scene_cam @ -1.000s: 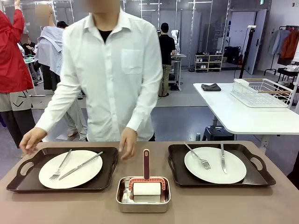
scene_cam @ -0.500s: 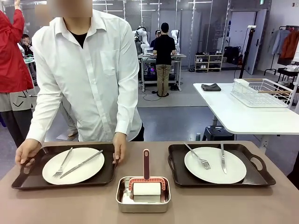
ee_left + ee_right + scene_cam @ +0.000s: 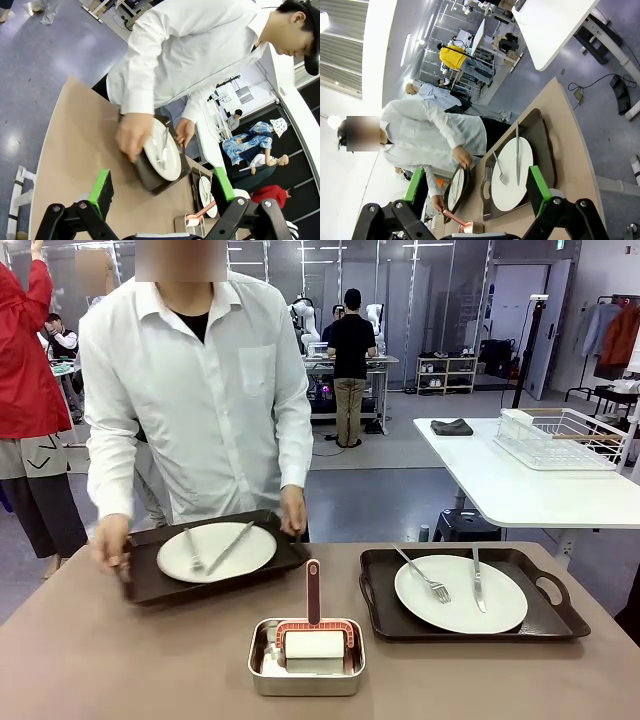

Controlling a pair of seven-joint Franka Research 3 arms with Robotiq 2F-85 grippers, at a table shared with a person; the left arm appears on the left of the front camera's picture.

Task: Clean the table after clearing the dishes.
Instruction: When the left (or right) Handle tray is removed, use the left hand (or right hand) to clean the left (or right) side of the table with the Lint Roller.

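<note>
Left gripper (image 3: 162, 187) and right gripper (image 3: 476, 190) are seen spread apart and empty. On the taupe-brown rectangular counter (image 3: 120, 660), one dark handled tray (image 3: 380, 612) with a round white plate (image 3: 500, 610) is set at the right; the other dark tray (image 3: 140, 585) is gripped at both ends by a person's hands (image 3: 110, 542).

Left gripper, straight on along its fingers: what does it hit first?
Most likely the dark tray with the plate, held in the person's hand; depth is unclear.
</note>
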